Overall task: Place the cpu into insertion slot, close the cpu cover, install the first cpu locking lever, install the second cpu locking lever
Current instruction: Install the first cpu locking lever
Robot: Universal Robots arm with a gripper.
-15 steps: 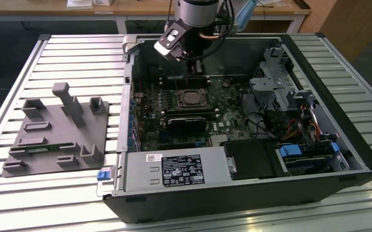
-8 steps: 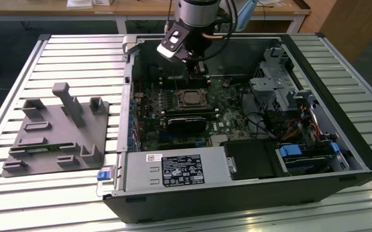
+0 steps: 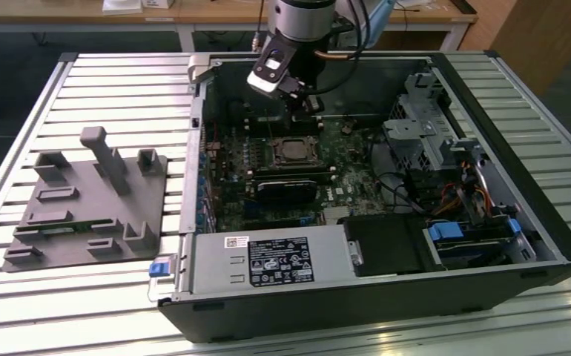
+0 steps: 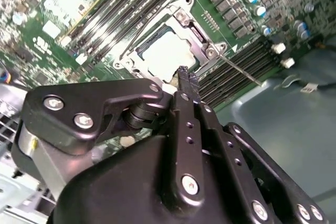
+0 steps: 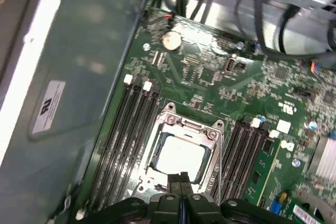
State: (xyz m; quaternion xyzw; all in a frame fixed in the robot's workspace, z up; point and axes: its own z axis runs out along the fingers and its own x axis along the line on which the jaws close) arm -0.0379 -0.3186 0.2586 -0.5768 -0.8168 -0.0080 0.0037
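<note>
One arm reaches down into an open computer case point(image 3: 552, 245) that lies on its side near the middle of the slatted bench point(image 3: 117, 81). Its gripper point(image 3: 308, 106) hangs low over the green circuit board point(image 5: 210, 77), just beside the far edge of the insertion slot point(image 3: 291, 153) as the exterior view shows it.

In both wrist views the gripper point(image 5: 180, 178) point(image 4: 184, 74) has its two black fingers pressed tight together with nothing between them. The tips sit at one edge of the slot; whether they touch the metal there cannot be told.

The cpu point(image 5: 181, 157) point(image 4: 164, 53) lies flat in the slot, its pale top showing through the window of the cpu cover point(image 5: 185, 125). The cover lies down around the chip, with round screw heads at its corners.

In the second wrist view a thin metal lever point(image 4: 241, 69) runs out from one corner of the cover across the neighbouring memory slots point(image 4: 247, 59). More memory slots point(image 5: 123, 124) flank the other side.

Toward the bench's edge on the exterior view's left stands a grey moulded tray point(image 3: 78, 215), close beside the case.
</note>
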